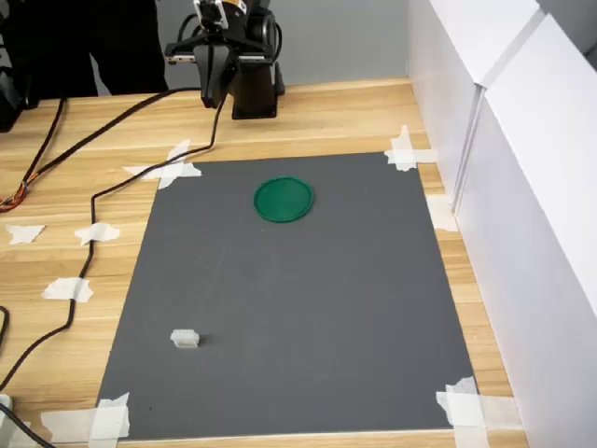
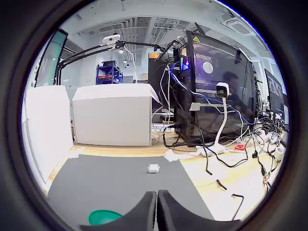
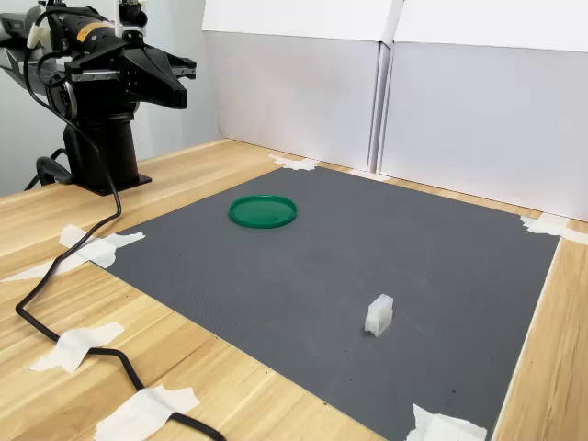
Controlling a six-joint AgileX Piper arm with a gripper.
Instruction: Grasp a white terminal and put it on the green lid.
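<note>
A robot gripper (image 2: 157, 211), fingers pressed together and holding nothing, hangs raised beside its base, away from the grey mat (image 1: 308, 317). On that mat, the white terminal (image 1: 185, 339) lies well apart from the green lid (image 1: 284, 199), awaiting pickup.

**Even, soft indoor light; wrist view heavily warped**

Both exterior views are bright and evenly lit from overhead. Shadows are faint and soft: the green lid (image 1: 284, 199) has barely a dark edge on the grey mat (image 1: 298, 308), and the white terminal (image 3: 378, 315) casts only a slight smudge. The matte mat shows no glare; the wooden worktop (image 3: 55, 220) has a mild sheen. Focus is sharp in both.

The wrist view is a fisheye: a black ring surrounds the circular picture and straight lines bow toward the rim. A monitor (image 2: 211, 67) there carries pale reflections. The shut pincer (image 2: 157, 211) close to the lens looks soft and dark.
</note>
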